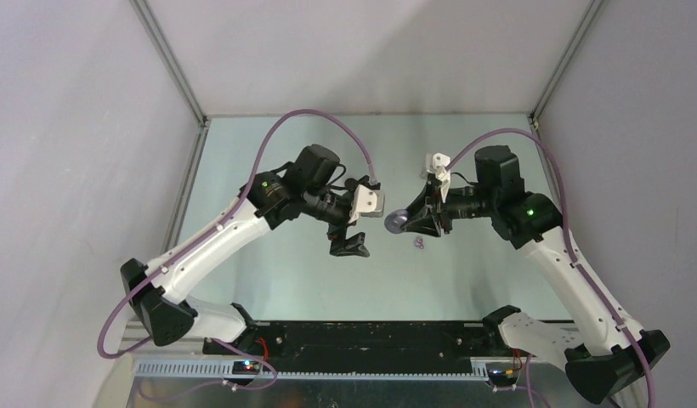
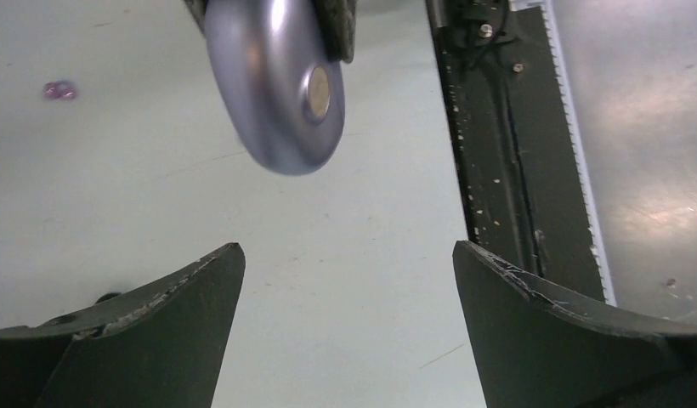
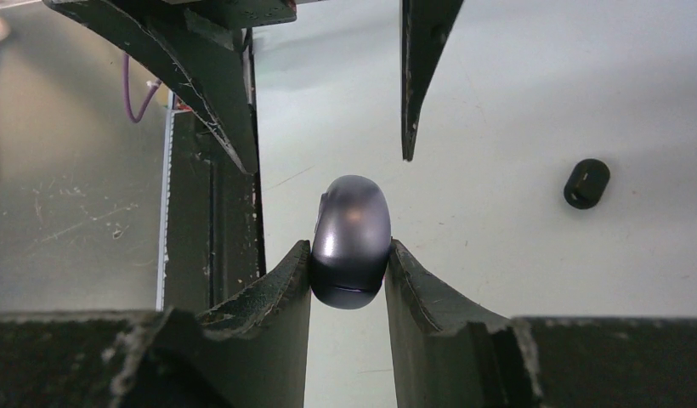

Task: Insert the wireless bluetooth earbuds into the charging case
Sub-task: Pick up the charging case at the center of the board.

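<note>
My right gripper point(image 1: 410, 223) is shut on a closed, oval grey-purple charging case point(image 1: 397, 223) and holds it above the table. In the right wrist view the case point(image 3: 351, 242) is pinched between the two fingers. My left gripper point(image 1: 352, 245) is open and empty, just left of the case and facing it. In the left wrist view the case point(image 2: 277, 85) hangs ahead of and above the wide-open left gripper point(image 2: 348, 255). One pale purple earbud point(image 1: 420, 244) lies on the table below the case; it also shows in the left wrist view point(image 2: 59, 89). A small black cylinder point(image 3: 586, 183) lies on the table.
A black rail with a white toothed strip point(image 2: 515, 153) runs along the table's near edge by the arm bases. Grey walls with metal corner posts point(image 1: 171, 59) enclose the table on three sides.
</note>
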Available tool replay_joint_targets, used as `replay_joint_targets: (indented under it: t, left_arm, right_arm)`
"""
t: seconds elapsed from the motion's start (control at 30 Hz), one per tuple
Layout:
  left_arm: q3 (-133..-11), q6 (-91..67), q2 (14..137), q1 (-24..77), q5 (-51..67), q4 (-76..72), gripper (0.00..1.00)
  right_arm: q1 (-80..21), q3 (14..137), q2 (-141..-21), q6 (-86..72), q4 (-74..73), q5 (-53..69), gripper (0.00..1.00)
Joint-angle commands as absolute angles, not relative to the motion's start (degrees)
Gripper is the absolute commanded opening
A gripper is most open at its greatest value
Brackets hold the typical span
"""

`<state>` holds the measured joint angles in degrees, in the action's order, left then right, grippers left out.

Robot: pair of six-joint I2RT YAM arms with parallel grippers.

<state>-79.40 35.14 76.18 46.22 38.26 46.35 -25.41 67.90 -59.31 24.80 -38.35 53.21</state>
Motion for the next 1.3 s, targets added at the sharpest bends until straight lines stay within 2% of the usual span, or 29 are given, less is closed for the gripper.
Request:
replay_joint_targets:
  t: [0.0,0.37,0.83,1.07,1.27]
  left_arm:
    - [-83.6,41.1,78.1,46.5,45.8,52.5,0.99]
    - [-80.0,27.9,78.0,47.3,43.3,40.5,0.98]
    - [-81.1,25.9,80.4,49.9,46.0,40.8,0.79]
    - [-80.6,26.1,80.5,50.1,46.0,40.7,0.61]
    - [-80.5,26.4,80.5,50.1,46.2,40.9,0.57]
  right_arm:
    - [-26.4,67.6,-60.2,27.4,-38.6,54.0,0.14]
    - [-29.3,66.3,-62.6,26.1,-37.0,54.6,0.14]
    - [-30.8,65.7,-63.5,27.2,-37.2,54.0,0.15]
    - [-31.2,65.7,-63.7,28.5,-37.9,53.8,0.15]
    - [-31.3,65.7,-63.7,29.6,-38.6,53.3,0.15]
